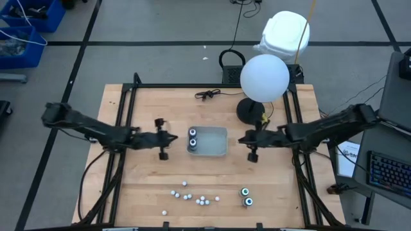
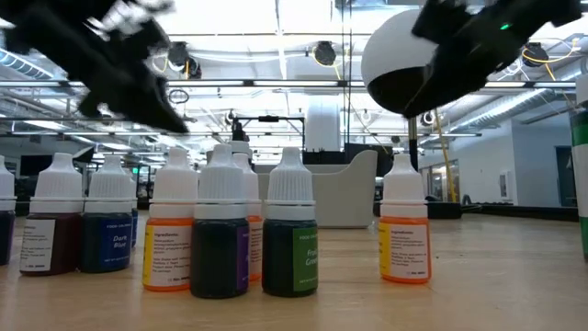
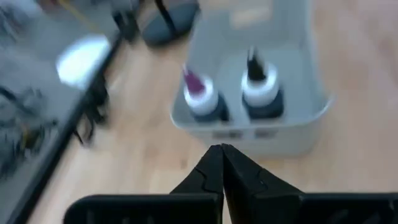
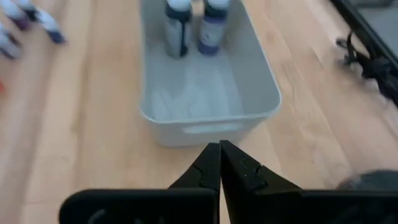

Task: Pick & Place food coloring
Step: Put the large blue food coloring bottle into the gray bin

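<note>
Bottles in tray beyond shut left pincer.

Grey tray, 2 dark white-capped bottles, orange-labelled bottle

one grey tray sits at the table's centre, and two dark bottles with pale tops stand in its nine o'clock end, touching or nearly so. two more dark bottles with teal tops stand at about five o'clock from the tray, near the table's front edge. the tiny white-capped bottles are scattered at about six to seven o'clock from the tray; roughly eleven can be counted from above, though some sit too close together to be sure. two arms reach in, one at nine o'clock and one at three o'clock. one white globe lamp stands at about one o'clock.
</note>
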{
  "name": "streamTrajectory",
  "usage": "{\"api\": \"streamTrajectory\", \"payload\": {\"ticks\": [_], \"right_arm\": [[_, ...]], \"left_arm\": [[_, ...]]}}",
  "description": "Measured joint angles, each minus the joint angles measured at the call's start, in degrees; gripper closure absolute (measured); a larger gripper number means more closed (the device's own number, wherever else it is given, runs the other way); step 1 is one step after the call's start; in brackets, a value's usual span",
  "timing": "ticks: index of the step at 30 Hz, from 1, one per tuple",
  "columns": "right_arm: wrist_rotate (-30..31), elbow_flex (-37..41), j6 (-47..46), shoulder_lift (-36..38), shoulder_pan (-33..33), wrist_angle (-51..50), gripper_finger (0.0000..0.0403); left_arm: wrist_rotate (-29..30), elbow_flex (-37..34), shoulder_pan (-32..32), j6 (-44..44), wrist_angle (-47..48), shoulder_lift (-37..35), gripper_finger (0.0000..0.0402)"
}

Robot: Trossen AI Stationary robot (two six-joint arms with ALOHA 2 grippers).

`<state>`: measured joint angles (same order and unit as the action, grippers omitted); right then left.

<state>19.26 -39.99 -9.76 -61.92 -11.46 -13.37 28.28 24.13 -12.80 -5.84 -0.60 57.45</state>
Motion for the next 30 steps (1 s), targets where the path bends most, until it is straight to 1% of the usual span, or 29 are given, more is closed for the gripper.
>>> {"api": "streamTrajectory", "payload": {"ticks": [2, 4, 6, 9, 10, 13, 14, 15, 16, 18, 19, 22, 25, 28, 30], "right_arm": [[0.0, 2.2, 0.2, 3.1, -1.0, 2.9, 0.0403], [-0.1, 4.8, 0.8, 6.1, -1.5, 7.1, 0.0403], [-0.2, 7.5, 1.8, 8.8, -1.8, 12.0, 0.0403], [-2.3, 11.7, 3.9, 12.6, -1.9, 17.4, 0.0403], [-3.1, 12.9, 4.4, 13.9, -1.9, 18.9, 0.0403], [-3.0, 15.7, 5.1, 17.1, -1.4, 21.4, 0.0403], [-3.0, 16.3, 5.3, 18.1, -1.0, 21.6, 0.0403], [-3.1, 16.8, 5.8, 19.0, -0.6, 21.7, 0.0403], [-3.4, 17.2, 6.2, 19.9, -0.4, 22.1, 0.0403], [-5.7, 18.0, 7.5, 21.8, 0.3, 22.2, 0.0403], [-7.2, 18.5, 7.8, 22.7, 0.6, 22.5, 0.0403], [-10.6, 20.6, 7.6, 24.8, 1.4, 26.2, 0.0403], [-14.5, 23.2, 7.6, 26.6, 1.8, 30.8, 0.0403], [-15.0, 25.5, 7.5, 28.0, 1.7, 33.2, 0.0403], [-14.9, 26.5, 7.5, 28.5, 1.7, 33.4, 0.0403]], "left_arm": [[1.7, -3.6, -2.5, -1.6, -3.0, -6.6, 0.0389], [1.8, -7.5, -4.4, -4.1, -7.5, -13.3, 0.0380], [1.8, -11.4, -5.6, -7.2, -12.5, -18.9, 0.0375], [2.0, -17.1, -6.3, -11.1, -17.9, -26.7, 0.0377], [3.0, -18.4, -6.1, -11.6, -19.1, -28.9, 0.0380], [8.5, -20.4, -4.9, -10.5, -18.7, -35.2, 0.0394], [8.6, -20.7, -4.3, -10.0, -18.3, -37.0, 0.0396], [7.0, -20.9, -3.7, -10.0, -17.4, -38.4, 0.0397], [3.9, -21.0, -3.0, -10.0, -15.9, -39.9, 0.0396], [-2.7, -21.1, -2.0, -10.1, -13.6, -42.4, 0.0393], [-4.9, -21.1, -1.4, -10.1, -13.6, -43.1, 0.0393], [-7.4, -21.0, -0.1, -9.3, -12.1, -44.8, 0.0398], [-9.5, -21.0, 0.8, -9.0, -9.5, -45.4, 0.0394], [-11.8, -21.0, 1.4, -8.4, -8.9, -45.6, 0.0397], [-12.2, -21.0, 1.6, -7.5, -8.9, -45.5, 0.0397]]}}
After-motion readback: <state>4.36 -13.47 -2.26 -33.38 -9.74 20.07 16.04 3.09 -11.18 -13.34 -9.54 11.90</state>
